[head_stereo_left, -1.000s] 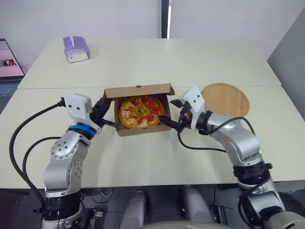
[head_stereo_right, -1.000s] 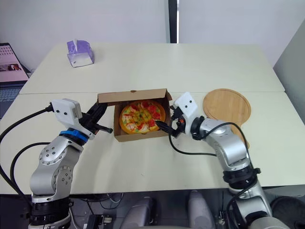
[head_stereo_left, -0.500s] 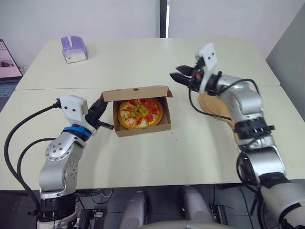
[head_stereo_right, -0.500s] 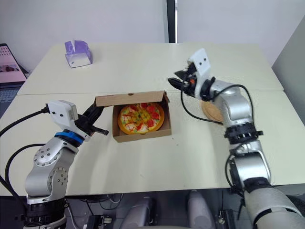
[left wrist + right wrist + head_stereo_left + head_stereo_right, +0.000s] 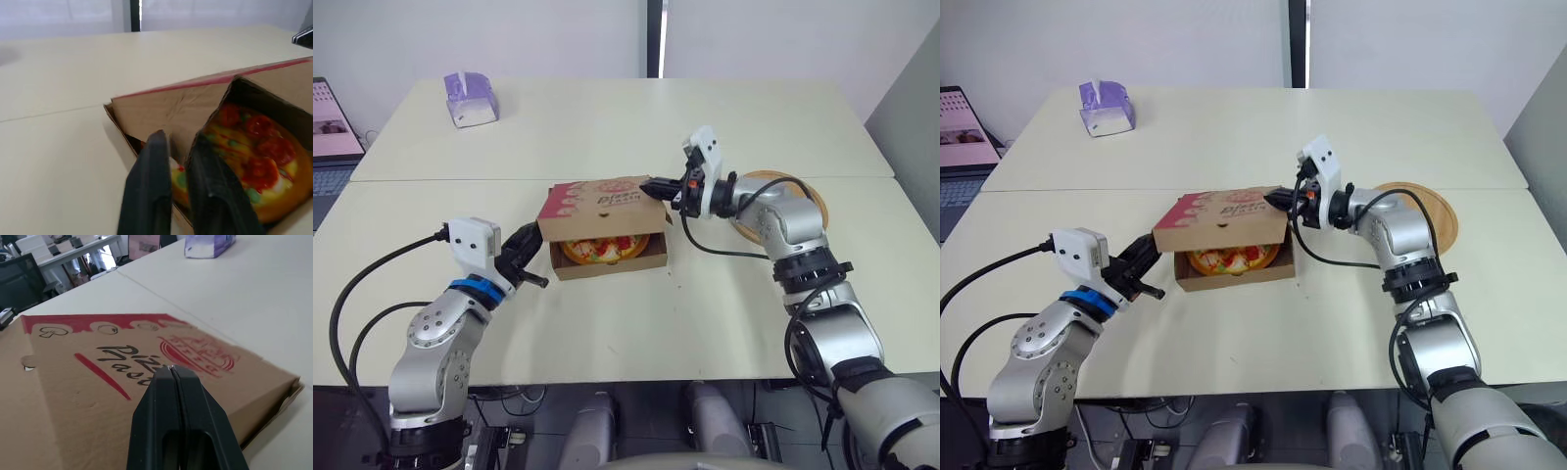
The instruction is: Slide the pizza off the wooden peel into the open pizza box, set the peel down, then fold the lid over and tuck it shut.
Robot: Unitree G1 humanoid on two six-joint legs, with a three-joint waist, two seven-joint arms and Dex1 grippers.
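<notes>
Pizza (image 5: 599, 253) mostly hidden under the lid (image 5: 602, 201) — only its near strip shows. Wooden peel (image 5: 1438, 208), at right, is partly covered by the right arm. Laptop (image 5: 331, 137) cut off at left edge. Left gripper (image 5: 538, 257) vs. left wall of box (image 5: 607, 266) — touching or not, can't tell.
</notes>
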